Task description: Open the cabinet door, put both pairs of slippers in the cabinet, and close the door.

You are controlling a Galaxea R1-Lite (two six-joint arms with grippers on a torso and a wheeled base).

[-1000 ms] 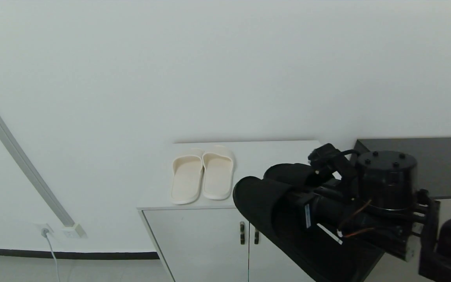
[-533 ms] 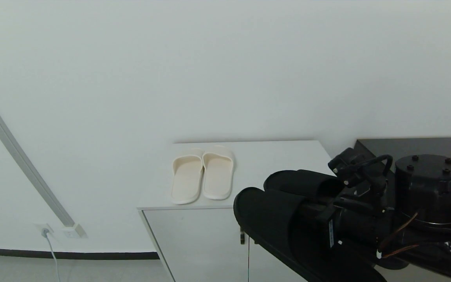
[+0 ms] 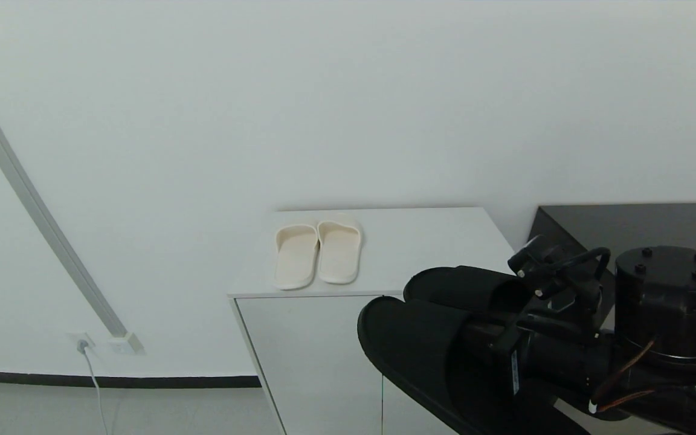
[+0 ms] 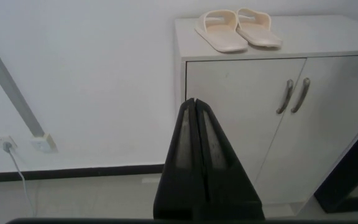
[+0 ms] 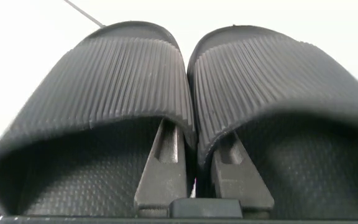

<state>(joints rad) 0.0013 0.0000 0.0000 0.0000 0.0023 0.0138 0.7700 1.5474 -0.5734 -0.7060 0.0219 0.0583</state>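
White wall [image 3: 348, 103], pale floor [image 4: 73, 193] and a dark skirting line [image 3: 106, 380] form the backdrop to a white cabinet [image 4: 241, 124].

In front of the cabinet, off its right front corner, the right end effector [image 5: 197, 180] grips the pair of black slippers [image 3: 432, 326]. One finger [image 5: 162, 168] lies inside each slipper, and the two pinch the inner side walls together. The pair is carried side by side in the air, toes pointing away from the wrist and clear of the cabinet top.

The left end effector [image 4: 194, 124] stands apart from the cabinet, pointed toward its left door, its two fingers pressed flat together with nothing between them.

Both cabinet doors are closed, and their handles [image 4: 293, 96] sit side by side at the seam. On the cabinet top, toward its left side, the pair of cream slippers [image 3: 319, 254] lies flat, the two touching and their toes toward the wall.

Left of the cabinet, a grey conduit strip [image 3: 40, 211] slants down the wall to a wall socket [image 3: 84, 344], where a cable [image 3: 97, 386] is plugged in and trails toward the floor. Right of the cabinet, a dark surface [image 3: 638, 226] stands against the wall.
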